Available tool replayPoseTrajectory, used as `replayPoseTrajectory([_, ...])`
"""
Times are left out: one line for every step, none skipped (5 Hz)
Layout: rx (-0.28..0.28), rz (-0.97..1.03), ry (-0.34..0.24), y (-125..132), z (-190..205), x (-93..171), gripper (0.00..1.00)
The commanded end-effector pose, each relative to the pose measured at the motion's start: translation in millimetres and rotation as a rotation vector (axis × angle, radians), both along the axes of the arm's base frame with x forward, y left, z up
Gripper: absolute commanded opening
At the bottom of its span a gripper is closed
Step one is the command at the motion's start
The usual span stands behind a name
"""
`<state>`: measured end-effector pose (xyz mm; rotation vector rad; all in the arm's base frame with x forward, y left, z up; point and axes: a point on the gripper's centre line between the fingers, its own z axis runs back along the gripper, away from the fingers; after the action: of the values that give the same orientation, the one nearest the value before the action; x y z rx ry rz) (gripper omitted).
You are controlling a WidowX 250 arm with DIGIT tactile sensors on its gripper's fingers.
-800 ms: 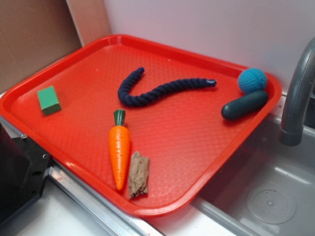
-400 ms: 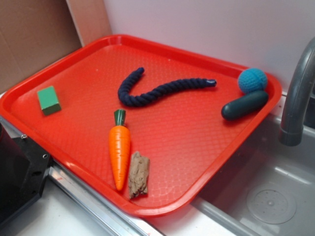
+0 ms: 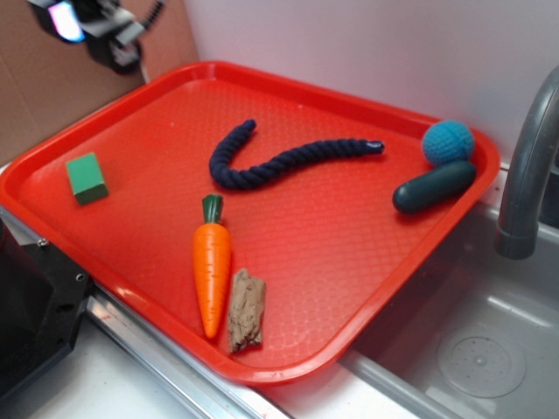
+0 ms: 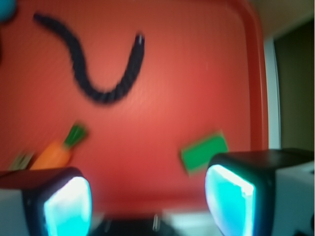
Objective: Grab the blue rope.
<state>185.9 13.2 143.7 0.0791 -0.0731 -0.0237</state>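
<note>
Claw (image 4: 147, 196) high at upper-left corner of exterior view, fingers (image 4: 66, 204) spread wide, nothing between

Your exterior view is evenly lit and sharp, with soft shadows; your wrist view is blurred throughout, its fingers (image 4: 231, 199) glowing cyan.

wall (image 3: 367, 44): pale, plain | left panel (image 3: 52, 96): brown, perhaps cardboard | sink (image 3: 489, 349): grey metal | faucet (image 3: 524, 175): grey
</note>
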Motion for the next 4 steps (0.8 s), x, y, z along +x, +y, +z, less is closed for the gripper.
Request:
replayPoseTrajectory([-0.034,-0.292,-0.115,-37,-48,85,1.00])
replayPoseTrajectory([-0.057,-0.357,-0.031,-57,-92,94,1.00])
replayPoseTrajectory([-0.040,-0.397,0.017,-64,-98,94,1.00])
replayPoseTrajectory([-0.040,-0.397,0.017,-64,-98,94,1.00])
